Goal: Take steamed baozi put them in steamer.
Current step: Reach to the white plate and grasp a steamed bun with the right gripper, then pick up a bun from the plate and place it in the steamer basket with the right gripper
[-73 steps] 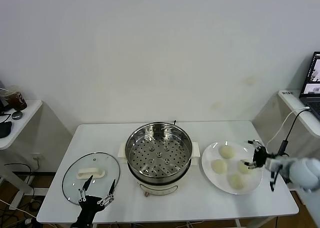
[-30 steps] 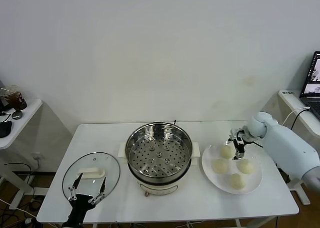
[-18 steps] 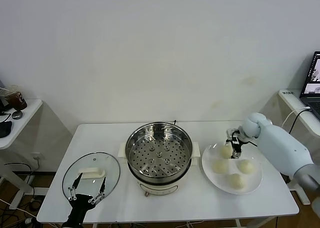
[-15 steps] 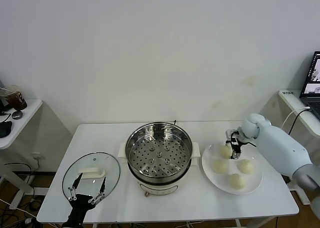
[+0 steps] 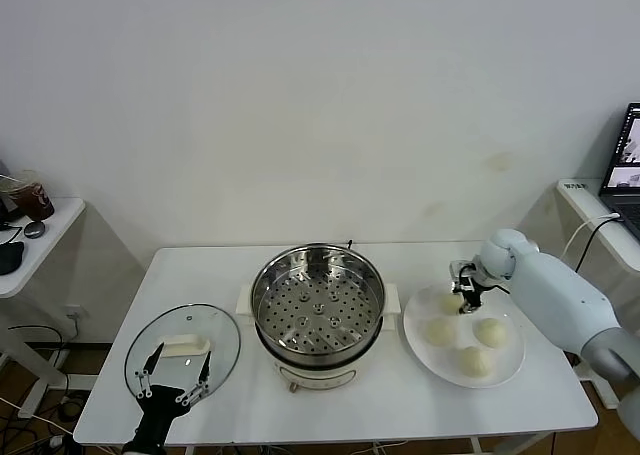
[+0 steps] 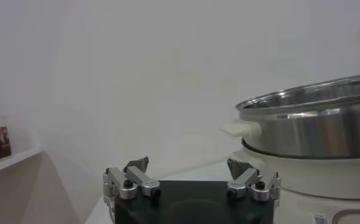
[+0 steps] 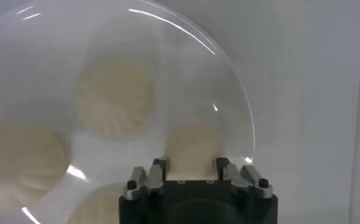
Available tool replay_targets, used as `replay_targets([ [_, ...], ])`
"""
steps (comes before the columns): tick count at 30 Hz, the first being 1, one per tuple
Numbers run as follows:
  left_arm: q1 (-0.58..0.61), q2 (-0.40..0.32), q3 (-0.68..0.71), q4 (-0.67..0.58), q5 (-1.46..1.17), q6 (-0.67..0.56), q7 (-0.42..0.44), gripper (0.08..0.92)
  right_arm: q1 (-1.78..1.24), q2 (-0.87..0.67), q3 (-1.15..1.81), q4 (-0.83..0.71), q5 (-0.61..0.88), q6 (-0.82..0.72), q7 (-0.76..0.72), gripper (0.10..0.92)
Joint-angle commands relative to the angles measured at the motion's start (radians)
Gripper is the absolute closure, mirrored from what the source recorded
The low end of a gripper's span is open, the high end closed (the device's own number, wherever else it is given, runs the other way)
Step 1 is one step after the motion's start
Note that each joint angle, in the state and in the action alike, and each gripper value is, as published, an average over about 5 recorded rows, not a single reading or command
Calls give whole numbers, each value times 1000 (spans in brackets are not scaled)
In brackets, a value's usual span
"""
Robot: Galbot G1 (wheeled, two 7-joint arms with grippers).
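1. I have the right hand [image 5: 463,297] down over the far side of the white plate [image 5: 508,363], on the right part of the counter [image 5: 400,415]
2. From the right wrist camera its fingers [image 7: 160,168] sit closed against the two sides of one baozi [image 7: 192,145], so I call that a grip on the bun
3. Three more baozi lie on the same plate: one toward the steamer [image 5: 438,331], one on the right [image 5: 489,330], one at the near rim [image 5: 475,361]
4. The steamer [image 5: 317,305] stands mid-counter, just beside the plate, lid off, its perforated tray bare
5. The glass lid [image 5: 183,350] with its white handle lies flat on the left part of the counter
6. My left hand [image 5: 172,377] hangs at the near-left edge over the lid, fingers spread wide, holding nothing
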Motion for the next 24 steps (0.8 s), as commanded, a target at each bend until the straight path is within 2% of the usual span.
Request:
replay_targets([
  [1,0,1,1,-1,0,1,0,177,5,-11,-6,23,20,0,4,584],
  [13,-4,22,7,-8,-14,5,3,177,354,-164,-203,276,318,35,-42,576],
  [19,-8,34,6,-14,-30,4,3,177,633,-90,-388,315,490,126,-64,575],
  [24,-13,40,-3,-26,-40,5,3,177,731,26,-503,344,564,179,-65,576],
])
